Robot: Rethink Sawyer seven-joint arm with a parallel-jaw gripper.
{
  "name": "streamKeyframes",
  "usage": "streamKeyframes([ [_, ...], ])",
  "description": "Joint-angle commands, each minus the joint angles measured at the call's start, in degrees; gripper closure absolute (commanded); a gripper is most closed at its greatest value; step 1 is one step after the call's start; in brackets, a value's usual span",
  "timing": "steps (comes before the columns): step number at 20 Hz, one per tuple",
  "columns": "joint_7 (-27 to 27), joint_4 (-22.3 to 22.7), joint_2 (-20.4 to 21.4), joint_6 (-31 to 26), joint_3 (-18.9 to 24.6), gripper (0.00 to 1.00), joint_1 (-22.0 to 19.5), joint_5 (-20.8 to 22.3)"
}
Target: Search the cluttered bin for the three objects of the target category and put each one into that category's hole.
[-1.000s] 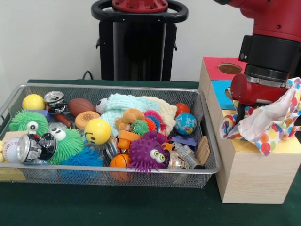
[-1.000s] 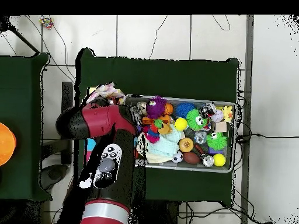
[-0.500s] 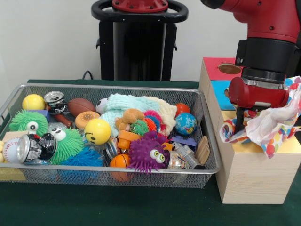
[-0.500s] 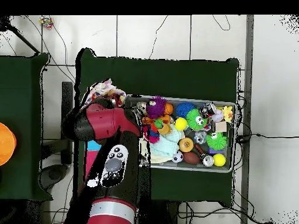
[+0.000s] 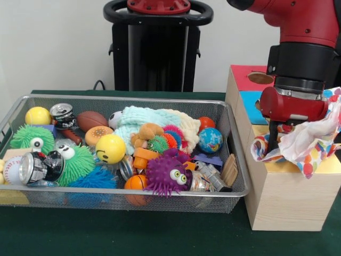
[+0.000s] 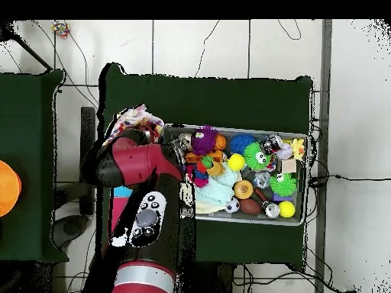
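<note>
Polka-dot cloth [image 5: 306, 144] lies around the hand [image 5: 277, 140] on the yellow top of the wooden sorting box [image 5: 282, 197], which stands just beside the wire bin [image 5: 234, 189] on the green table [image 5: 133, 234]. The cloth is bunched and drapes down onto the box's yellow section. Farther back on the box lie a blue section and a red section [image 5: 248, 74] with an oval hole [image 5: 260, 78]; no hole in the yellow section shows, being covered by the cloth and the arm.

Progress, as judged: one cloth item has been lifted out of the bin and carried to the box but is not yet in a hole. How many items have gone in already cannot be read here. In the bin a pale green knitted cloth [image 5: 146, 120] lies among balls, cans and fuzzy toys, a likely further candidate.

Only one dark finger [image 5: 273, 133] shows beneath the red wrist, with cloth gathered at it; the hand is open, not clamped on the cloth, and the cloth rests on the box around it.
</note>
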State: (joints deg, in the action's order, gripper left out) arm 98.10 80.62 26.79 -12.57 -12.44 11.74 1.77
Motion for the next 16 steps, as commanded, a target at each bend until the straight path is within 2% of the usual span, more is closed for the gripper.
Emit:
streamKeyframes([
  [1,9.8,11.7,-13.5,-1.9,8.4,0.00,0.6,0.0],
  [12,12.5,11.3,-13.5,-1.0,4.8,0.00,3.6,-1.7],
  [13,12.3,11.4,-13.6,-0.9,4.6,1.00,3.9,-2.2],
  [16,13.4,11.4,-13.8,0.3,3.4,1.00,4.9,-2.6],
])
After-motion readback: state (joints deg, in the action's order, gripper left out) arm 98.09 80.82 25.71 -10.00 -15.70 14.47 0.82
